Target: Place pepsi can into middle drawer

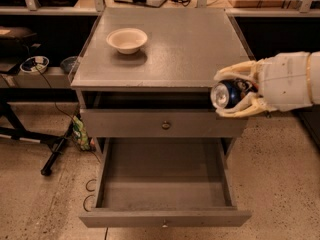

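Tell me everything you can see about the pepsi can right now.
The pepsi can is a small dark-blue metal can with a shiny silver end facing the camera. It lies on its side in the air, clamped between the cream fingers of the gripper, at the cabinet's right front corner. Only the gripper touches it. It is higher than the open middle drawer, not in it.
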`<state>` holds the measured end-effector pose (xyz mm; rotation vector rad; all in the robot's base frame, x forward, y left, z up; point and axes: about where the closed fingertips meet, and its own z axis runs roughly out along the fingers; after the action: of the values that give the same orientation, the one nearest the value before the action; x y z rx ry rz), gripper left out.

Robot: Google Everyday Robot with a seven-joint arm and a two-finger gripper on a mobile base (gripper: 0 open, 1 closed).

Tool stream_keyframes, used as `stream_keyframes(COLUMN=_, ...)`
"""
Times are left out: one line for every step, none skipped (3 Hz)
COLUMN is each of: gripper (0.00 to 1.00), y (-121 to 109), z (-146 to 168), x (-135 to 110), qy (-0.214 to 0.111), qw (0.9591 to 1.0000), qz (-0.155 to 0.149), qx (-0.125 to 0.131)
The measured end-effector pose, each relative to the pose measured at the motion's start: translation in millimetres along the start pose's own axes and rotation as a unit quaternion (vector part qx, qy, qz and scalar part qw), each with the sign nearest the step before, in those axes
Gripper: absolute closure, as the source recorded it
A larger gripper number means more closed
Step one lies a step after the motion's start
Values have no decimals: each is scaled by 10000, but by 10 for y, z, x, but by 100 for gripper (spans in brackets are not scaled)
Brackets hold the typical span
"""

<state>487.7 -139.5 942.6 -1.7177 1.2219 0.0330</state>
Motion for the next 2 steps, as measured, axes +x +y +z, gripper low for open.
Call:
stream_keyframes(gripper=100, y=188, z=131, x=11, qy=25, qw=9999, qz=119, qx=-114)
stream_keyframes(gripper=100, y=381, z=285, x=-36, qy=-132, qw=9992, qz=242, qx=-297)
